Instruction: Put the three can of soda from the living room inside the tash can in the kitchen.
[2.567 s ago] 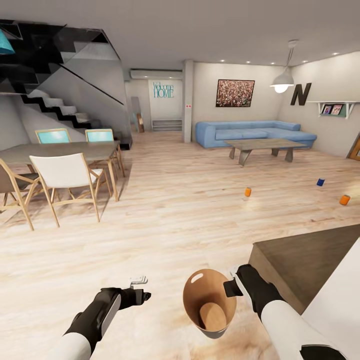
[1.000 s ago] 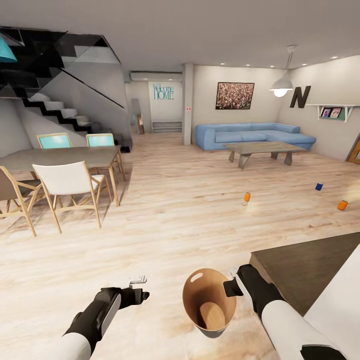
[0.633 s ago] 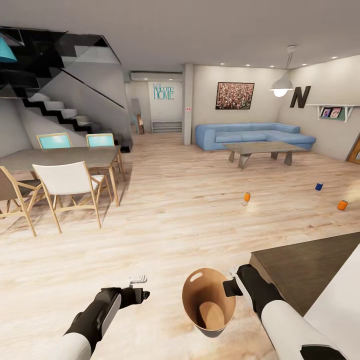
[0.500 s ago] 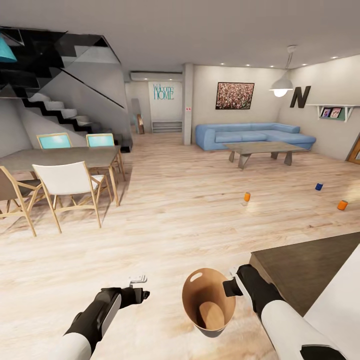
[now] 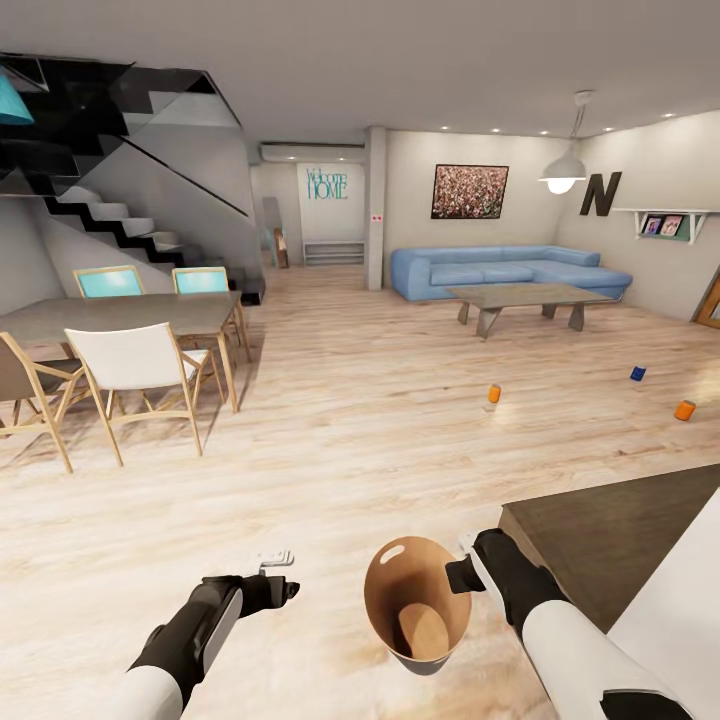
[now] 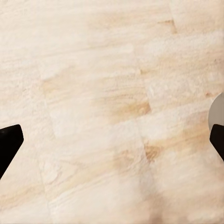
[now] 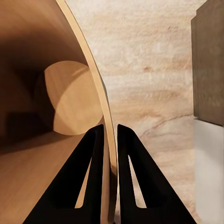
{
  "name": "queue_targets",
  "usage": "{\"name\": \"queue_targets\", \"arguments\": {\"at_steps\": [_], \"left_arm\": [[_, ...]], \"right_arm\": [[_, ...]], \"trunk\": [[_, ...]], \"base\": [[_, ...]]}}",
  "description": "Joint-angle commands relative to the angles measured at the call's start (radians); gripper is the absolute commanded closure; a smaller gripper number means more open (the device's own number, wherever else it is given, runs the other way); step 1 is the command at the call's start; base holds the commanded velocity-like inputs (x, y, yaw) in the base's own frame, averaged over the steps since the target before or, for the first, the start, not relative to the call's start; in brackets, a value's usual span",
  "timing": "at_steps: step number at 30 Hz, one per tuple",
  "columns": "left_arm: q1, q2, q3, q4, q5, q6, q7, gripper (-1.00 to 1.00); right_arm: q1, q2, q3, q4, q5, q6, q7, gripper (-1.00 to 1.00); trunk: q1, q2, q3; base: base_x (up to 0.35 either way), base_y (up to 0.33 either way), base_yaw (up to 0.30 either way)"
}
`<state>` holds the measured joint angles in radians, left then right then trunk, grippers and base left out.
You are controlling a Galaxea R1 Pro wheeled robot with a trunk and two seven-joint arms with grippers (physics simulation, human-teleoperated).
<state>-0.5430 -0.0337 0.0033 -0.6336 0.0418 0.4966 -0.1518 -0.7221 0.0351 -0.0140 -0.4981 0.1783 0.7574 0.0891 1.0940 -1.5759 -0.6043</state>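
My right gripper (image 5: 462,572) is shut on the rim of the trash can (image 5: 418,610), a tapered bin with a glossy brown inside, held tilted low in front of me. In the right wrist view the fingers (image 7: 95,154) pinch the trash can wall (image 7: 56,60) at the gripper (image 7: 110,135). Three soda cans stand on the plank floor ahead: an orange can (image 5: 494,394), a dark blue can (image 5: 637,373) and another orange can (image 5: 685,410) at far right. My left gripper (image 5: 283,575) hangs open and empty over the floor, its fingers (image 6: 9,142) wide apart around the gripper (image 6: 112,144).
A dining table (image 5: 120,312) with wooden chairs (image 5: 135,365) stands at left under the stairs (image 5: 110,225). A dark wood counter top (image 5: 610,520) juts in at lower right. The blue sofa (image 5: 505,266) and coffee table (image 5: 530,295) lie beyond the cans.
The whole view shifted slightly since the oldest frame, so the camera moved. Over the last second nothing has visibly moved; the right gripper still holds the trash can.
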Motion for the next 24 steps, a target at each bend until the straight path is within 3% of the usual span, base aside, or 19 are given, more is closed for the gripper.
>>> {"name": "queue_targets", "arguments": {"at_steps": [1,13,18,24], "left_arm": [[0.0,0.0,0.0,0.0,0.0,0.0,0.0,-1.0],[0.0,0.0,0.001,0.0,0.0,-0.003,0.0,-1.0],[-0.029,0.028,-0.025,-0.028,0.001,0.007,-0.002,-1.0],[-0.051,0.029,-0.025,-0.044,0.001,0.007,-0.002,-1.0]], "right_arm": [[0.0,0.0,-0.001,0.0,-0.013,0.0,0.004,1.0],[0.0,0.002,0.002,0.0,-0.013,-0.004,0.005,1.0],[-0.027,0.002,0.012,-0.027,0.022,0.009,0.006,1.0],[-0.034,0.002,0.012,-0.061,0.061,0.009,0.006,1.0]], "trunk": [[0.0,0.0,0.0],[0.0,0.0,0.0],[0.0,0.0,0.0],[0.0,0.0,0.0]], "base": [[0.0,0.0,0.0],[0.0,0.0,0.0],[0.0,0.0,0.0],[0.0,0.0,0.0]]}}
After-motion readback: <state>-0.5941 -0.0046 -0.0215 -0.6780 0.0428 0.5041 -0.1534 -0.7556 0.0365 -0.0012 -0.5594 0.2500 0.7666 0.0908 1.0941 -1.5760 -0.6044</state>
